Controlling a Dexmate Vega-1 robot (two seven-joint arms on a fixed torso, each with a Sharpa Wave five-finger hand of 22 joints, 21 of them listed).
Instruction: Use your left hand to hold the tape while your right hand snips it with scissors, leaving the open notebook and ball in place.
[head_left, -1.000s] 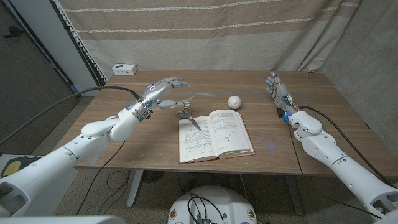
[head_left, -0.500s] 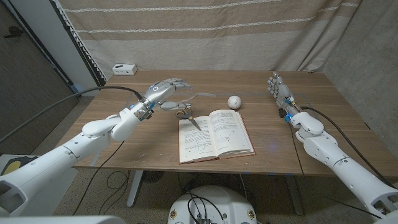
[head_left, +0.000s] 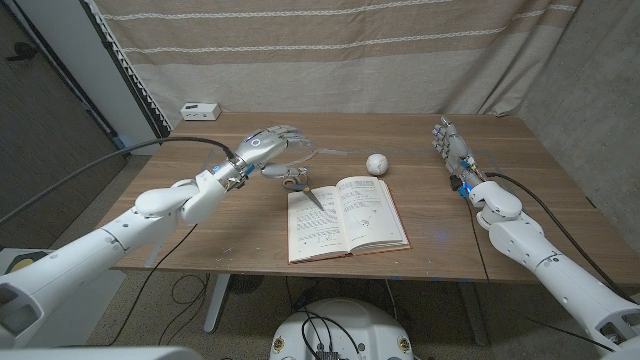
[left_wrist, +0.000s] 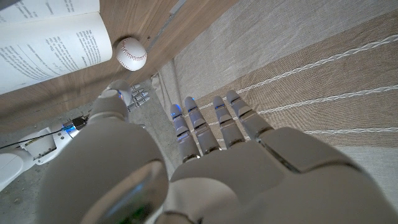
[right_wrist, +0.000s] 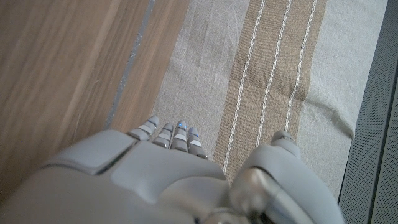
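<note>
Two robot hands up on our end. Left robot hand (head_left: 268, 143) hangs over the table (head_left: 230, 225) behind the scissors (head_left: 296, 183), fingers (left_wrist: 205, 127) out straight and slightly apart, thumb (left_wrist: 112, 106) off to one side. A thin pale strip, likely the tape (head_left: 320, 151), runs from its fingertips toward the ball; we can't tell from the head view whether the fingers pinch it or just sit above it, and the left wrist view shows nothing between them. Right robot hand (head_left: 449, 146) is well apart at the table's right side, fingers extended and close together, holding nothing, nowhere near the scissors. Scissors lie on the table with blades pointing onto the top left corner of the open notebook (head_left: 346, 217). Notebook sits mid-table, pages up. Baseball (head_left: 376, 163) rests just behind the notebook's far edge, also seen in the left wrist view (left_wrist: 131, 53). Small white box (head_left: 200, 110) at the far left corner.
</note>
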